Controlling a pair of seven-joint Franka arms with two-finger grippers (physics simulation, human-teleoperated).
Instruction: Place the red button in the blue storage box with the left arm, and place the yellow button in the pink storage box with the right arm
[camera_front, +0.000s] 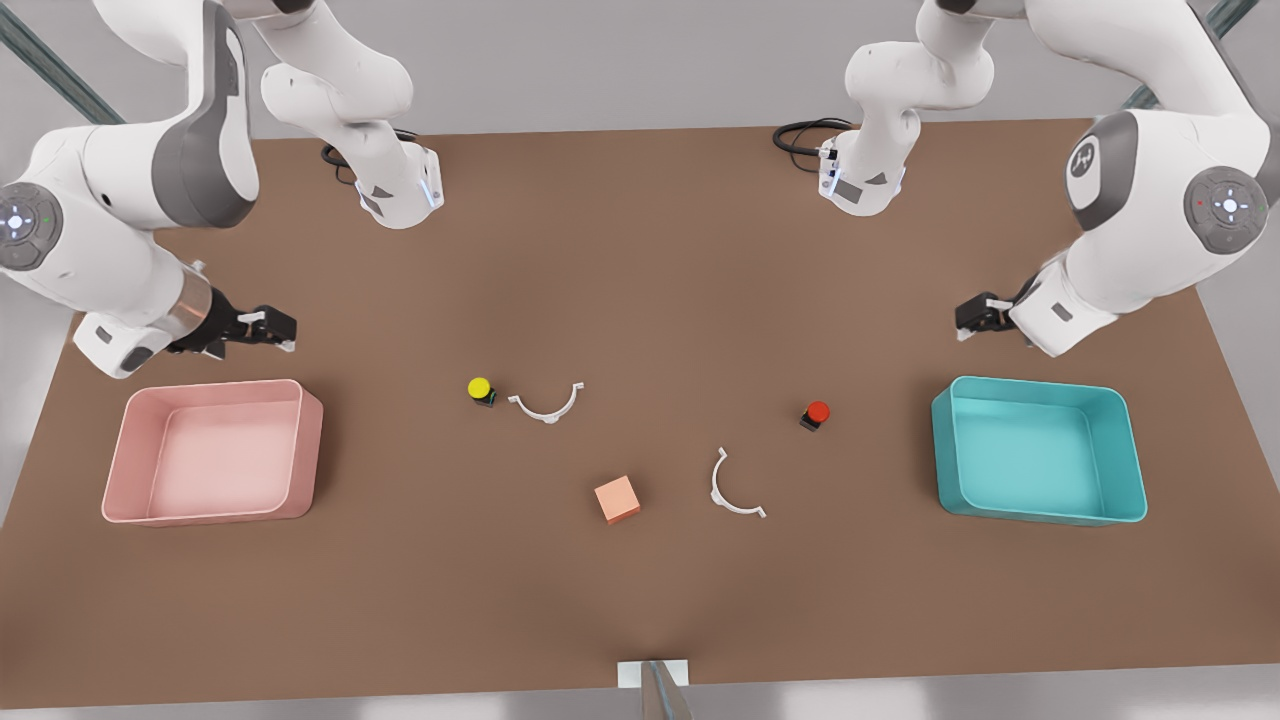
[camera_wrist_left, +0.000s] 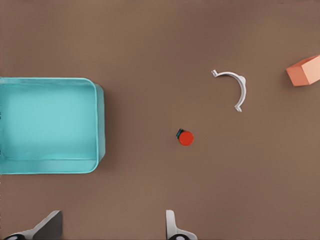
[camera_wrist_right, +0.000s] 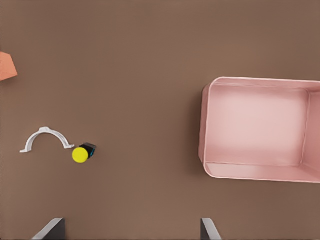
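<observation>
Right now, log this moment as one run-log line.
phase: pre-grasp | left gripper: open, near blue storage box | right gripper: open, near pink storage box | red button, yellow button: on table

White arms, grey joints, black claws

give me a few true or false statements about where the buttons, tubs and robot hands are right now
1. The red button lies inside the blue storage box. False: it sits on the table, apart from the box.
2. The yellow button stands beside a white half-ring. True.
3. The left hand is shut on the red button. False: it is open, above the table near the blue storage box.
4. The pink storage box holds nothing. True.
5. The right hand is open near the pink storage box. True.
</observation>
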